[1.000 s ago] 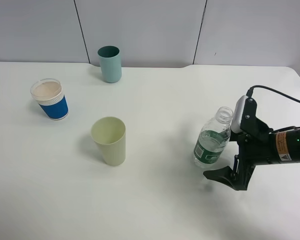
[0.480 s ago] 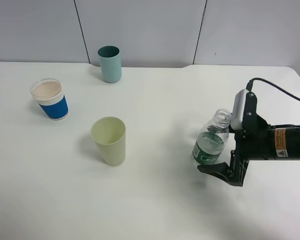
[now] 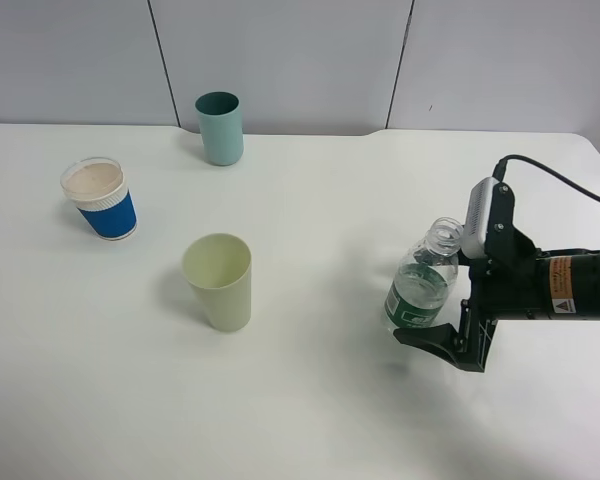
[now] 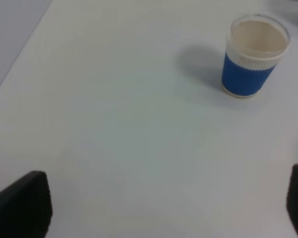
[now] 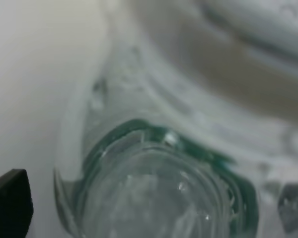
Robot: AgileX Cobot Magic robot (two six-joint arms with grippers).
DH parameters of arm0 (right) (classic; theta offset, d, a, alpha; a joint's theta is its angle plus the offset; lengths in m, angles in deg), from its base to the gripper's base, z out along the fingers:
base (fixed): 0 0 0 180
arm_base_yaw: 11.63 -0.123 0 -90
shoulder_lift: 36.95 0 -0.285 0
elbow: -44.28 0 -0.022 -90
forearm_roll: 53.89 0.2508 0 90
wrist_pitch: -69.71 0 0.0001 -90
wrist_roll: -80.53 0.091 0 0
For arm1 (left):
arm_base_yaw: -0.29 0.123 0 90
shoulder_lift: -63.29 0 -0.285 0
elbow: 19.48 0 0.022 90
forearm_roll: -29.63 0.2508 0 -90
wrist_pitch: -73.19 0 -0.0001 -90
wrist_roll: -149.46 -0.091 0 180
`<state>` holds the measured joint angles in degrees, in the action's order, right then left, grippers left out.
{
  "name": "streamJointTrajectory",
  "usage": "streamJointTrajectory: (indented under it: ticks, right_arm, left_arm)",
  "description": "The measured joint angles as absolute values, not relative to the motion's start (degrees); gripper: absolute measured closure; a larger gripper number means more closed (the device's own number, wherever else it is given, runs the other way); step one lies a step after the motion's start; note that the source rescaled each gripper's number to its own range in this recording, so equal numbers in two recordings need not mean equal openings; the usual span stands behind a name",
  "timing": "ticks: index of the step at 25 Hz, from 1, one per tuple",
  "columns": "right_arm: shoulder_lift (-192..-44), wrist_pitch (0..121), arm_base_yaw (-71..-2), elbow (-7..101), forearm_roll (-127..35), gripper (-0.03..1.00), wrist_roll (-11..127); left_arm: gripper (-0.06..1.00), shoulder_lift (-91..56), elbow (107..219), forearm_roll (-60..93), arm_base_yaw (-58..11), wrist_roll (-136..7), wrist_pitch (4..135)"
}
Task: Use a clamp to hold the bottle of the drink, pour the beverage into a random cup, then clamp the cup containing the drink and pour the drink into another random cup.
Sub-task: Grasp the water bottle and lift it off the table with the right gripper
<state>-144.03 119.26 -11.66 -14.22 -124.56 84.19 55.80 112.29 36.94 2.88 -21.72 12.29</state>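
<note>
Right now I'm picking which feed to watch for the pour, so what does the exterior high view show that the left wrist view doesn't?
Only the exterior high view shows the teal cup, the pale yellow-green cup, the bottle and the right claw open around it. Only the left wrist view shows the left claw, open, with its dark tips at the frame's edges. Both show the blue paper cup standing on the white table.
</note>
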Motion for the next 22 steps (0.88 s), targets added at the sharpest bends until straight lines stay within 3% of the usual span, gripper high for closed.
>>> streamJointTrajectory:
  ticks: [3,11,13,15,22]
  right_arm:
    - [-144.03,119.26,-11.66,-14.22,-124.46,0.02,84.38]
    - [-144.03,118.86,-11.66,-14.22,-123.31,0.50,84.43]
    - [-144.03,117.85,-11.66,-14.18,-123.08,0.68,85.20]
    - [-144.03,116.04,-11.66,-14.18,-122.91,0.94,87.54]
    - [-144.09,115.82,-11.66,-12.07,-123.30,0.97,94.73]
  left_arm:
    - [0.08,55.80,112.29,36.94,2.88,-21.72,12.29]
    - [0.08,55.80,112.29,36.94,2.88,-21.72,12.29]
    - [0.08,55.80,112.29,36.94,2.88,-21.72,12.29]
    - [0.08,55.80,112.29,36.94,2.88,-21.72,12.29]
    - [0.08,55.80,112.29,36.94,2.88,-21.72,12.29]
